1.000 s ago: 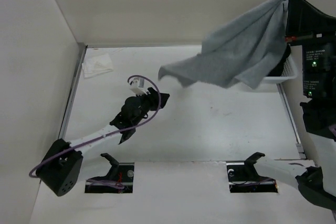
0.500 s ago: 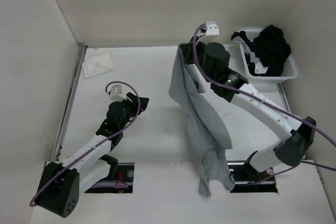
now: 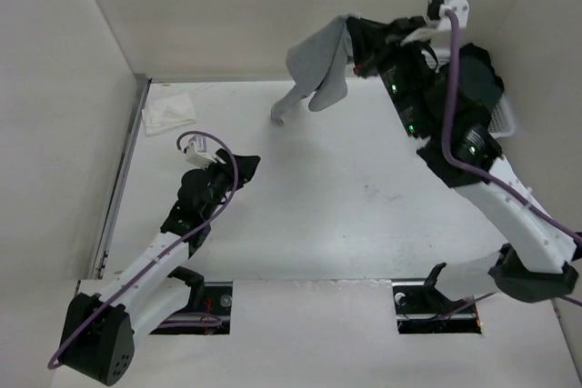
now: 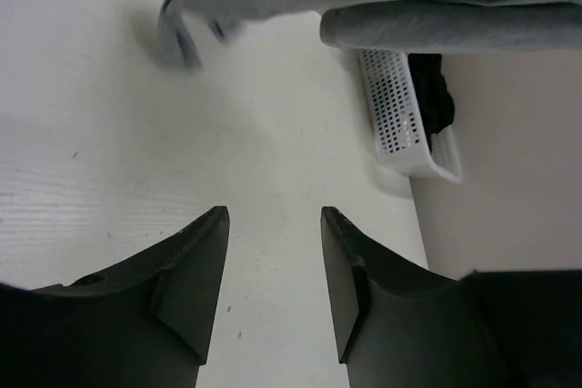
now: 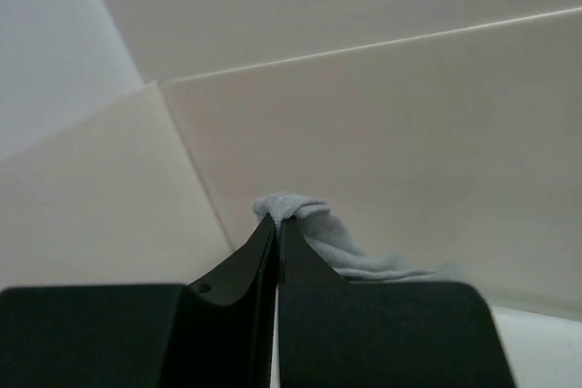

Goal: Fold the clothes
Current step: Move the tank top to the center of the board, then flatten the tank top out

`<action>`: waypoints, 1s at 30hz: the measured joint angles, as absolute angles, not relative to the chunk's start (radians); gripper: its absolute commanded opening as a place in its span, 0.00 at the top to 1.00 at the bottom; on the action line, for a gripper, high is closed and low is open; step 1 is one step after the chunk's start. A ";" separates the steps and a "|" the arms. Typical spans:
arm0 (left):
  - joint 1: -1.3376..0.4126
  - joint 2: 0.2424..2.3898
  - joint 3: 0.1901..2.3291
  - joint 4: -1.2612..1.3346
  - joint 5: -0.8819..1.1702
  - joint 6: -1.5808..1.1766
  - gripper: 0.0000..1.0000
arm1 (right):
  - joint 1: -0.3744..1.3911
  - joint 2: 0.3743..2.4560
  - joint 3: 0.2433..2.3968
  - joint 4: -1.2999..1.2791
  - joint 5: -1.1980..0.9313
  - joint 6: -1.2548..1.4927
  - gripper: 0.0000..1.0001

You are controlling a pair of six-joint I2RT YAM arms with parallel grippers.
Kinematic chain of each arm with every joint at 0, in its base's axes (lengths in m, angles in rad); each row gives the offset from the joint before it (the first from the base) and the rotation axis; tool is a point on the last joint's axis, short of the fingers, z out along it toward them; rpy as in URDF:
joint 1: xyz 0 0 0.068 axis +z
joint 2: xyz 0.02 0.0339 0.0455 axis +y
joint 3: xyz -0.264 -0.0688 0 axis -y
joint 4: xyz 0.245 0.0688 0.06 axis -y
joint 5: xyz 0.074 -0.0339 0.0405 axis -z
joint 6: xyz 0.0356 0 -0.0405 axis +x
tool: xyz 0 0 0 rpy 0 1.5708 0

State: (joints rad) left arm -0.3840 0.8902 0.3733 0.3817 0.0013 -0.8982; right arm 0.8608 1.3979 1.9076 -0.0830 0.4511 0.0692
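Aloft: grey top (image 3: 316, 65) pinched by the right gripper (image 3: 353, 32).
Right jaws are closed tight on a bunched edge. The fabric hangs at 12 o'clock, over the table's (image 3: 364, 215) far edge. Left gripper (image 3: 238, 168), at 9 o'clock, is partly open and holds nothing. Small white cloth (image 3: 168, 114) at 10 o'clock.

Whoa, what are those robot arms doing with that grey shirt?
The right end effector is shut on a corner of the grey top and holds it up high near the back wall, so it dangles above the table. The left end effector is open and empty, low over the table. No folding has happened yet. A white basket with dark clothes sits at the back right, and a small white cloth lies at the back left.
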 measured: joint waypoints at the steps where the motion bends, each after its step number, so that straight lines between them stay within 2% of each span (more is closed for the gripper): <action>1: -0.378 0.867 0.373 0.374 0.001 -0.900 0.58 | 0.898 1.359 1.870 -0.069 0.461 0.059 0.99; 6: -0.321 0.733 0.364 0.305 -0.004 -0.906 0.58 | 1.145 1.185 1.432 0.052 0.611 0.091 0.96; 9: -0.268 0.660 0.323 0.253 -0.008 -0.905 0.59 | 1.302 1.224 1.131 0.089 0.756 0.204 0.74; 11: -0.241 0.640 0.292 0.207 -0.010 -0.900 0.59 | 1.412 1.337 0.983 0.056 0.790 0.309 0.62; 13: -0.231 0.640 0.266 0.157 -0.013 -0.888 0.60 | 1.502 1.431 0.889 -0.040 0.780 0.413 0.59; 15: -0.231 0.652 0.244 0.106 -0.015 -0.872 0.61 | 1.550 1.439 0.832 -0.141 0.765 0.499 0.60; 16: -0.234 0.657 0.238 0.083 -0.017 -0.865 0.62 | 1.552 1.414 0.816 -0.172 0.764 0.535 0.67; 19: -0.263 0.694 0.235 0.047 -0.039 -0.839 0.62 | 1.496 1.275 0.785 -0.191 0.772 0.621 0.84; 20: -0.273 0.705 0.235 0.043 -0.047 -0.833 0.62 | 1.462 1.221 0.776 -0.186 0.772 0.649 0.88; 22: -0.302 0.740 0.235 0.034 -0.073 -0.816 0.61 | 1.372 1.127 0.749 -0.167 0.760 0.706 0.89; 25: -0.358 0.812 0.237 0.033 -0.115 -0.788 0.59 | 1.203 1.077 0.692 -0.147 0.699 0.773 0.77; 26: -0.383 0.850 0.240 0.033 -0.129 -0.778 0.59 | 1.132 1.087 0.668 -0.145 0.662 0.792 0.64; 27: -0.408 0.895 0.247 0.035 -0.140 -0.768 0.58 | 1.078 1.104 0.647 -0.145 0.634 0.807 0.58; 30: -0.477 1.004 0.272 0.048 -0.160 -0.747 0.56 | 0.926 1.169 0.582 -0.146 0.543 0.824 0.48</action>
State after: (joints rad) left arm -0.4767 1.0042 0.2722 0.0483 -0.1600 -0.7467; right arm 0.9257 1.1694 0.5816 -0.1455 0.5434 0.8242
